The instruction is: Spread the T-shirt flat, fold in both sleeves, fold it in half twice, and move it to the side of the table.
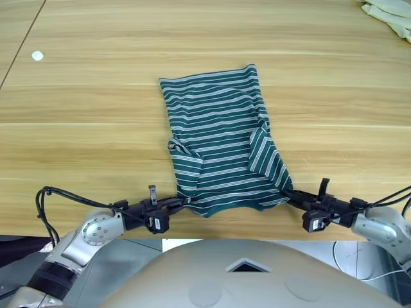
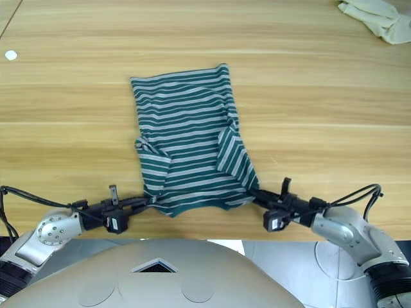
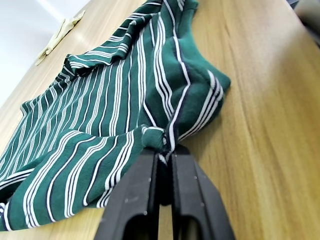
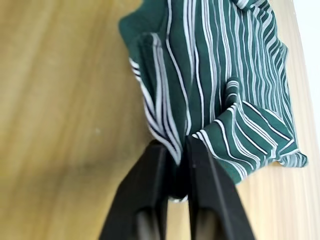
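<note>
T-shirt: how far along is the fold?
Done, it seems: the T-shirt lies spread on the table with both sleeves folded in over the body. In hand: the left gripper and right gripper each pinch a near corner, likely to start the first half fold. Left: both half folds and the move to the side.

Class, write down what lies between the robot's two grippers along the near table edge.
The neck and shoulder edge of the striped T-shirt spans it; the left gripper and right gripper each pinch a corner. The left eye view shows this.
</note>
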`<action>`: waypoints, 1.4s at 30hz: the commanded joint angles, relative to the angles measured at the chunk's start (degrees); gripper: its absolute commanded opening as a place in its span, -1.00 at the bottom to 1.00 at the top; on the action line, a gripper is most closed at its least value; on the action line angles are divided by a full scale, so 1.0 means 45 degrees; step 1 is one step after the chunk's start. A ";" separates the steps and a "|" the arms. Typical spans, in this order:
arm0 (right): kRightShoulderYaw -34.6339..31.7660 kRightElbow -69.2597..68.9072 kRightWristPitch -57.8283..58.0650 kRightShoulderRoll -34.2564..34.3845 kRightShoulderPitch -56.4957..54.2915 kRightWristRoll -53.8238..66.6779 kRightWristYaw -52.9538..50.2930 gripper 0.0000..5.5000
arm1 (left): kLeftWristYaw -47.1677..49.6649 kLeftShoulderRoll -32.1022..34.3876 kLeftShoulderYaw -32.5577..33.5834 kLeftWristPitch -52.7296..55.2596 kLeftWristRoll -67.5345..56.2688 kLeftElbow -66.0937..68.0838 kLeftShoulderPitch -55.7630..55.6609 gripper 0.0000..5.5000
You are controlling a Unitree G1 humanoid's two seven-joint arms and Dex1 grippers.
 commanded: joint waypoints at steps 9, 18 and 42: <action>-0.0047 -0.0523 0.0346 0.0457 0.0573 -0.0141 -0.0105 -1.00 | -0.0006 0.0626 0.0200 0.0017 0.0385 0.1430 0.0706 -0.95; -0.0335 -0.2097 0.0980 0.0854 0.1801 0.0280 -0.0022 -1.00 | -0.0069 0.1689 0.1385 -0.0068 -0.0450 0.0985 0.2074 -0.96; 0.0338 0.0307 0.4562 0.4765 -0.7194 0.2417 -0.0015 -1.00 | 0.1484 -0.2554 0.2632 0.2659 -0.2034 0.2115 -0.5656 -0.96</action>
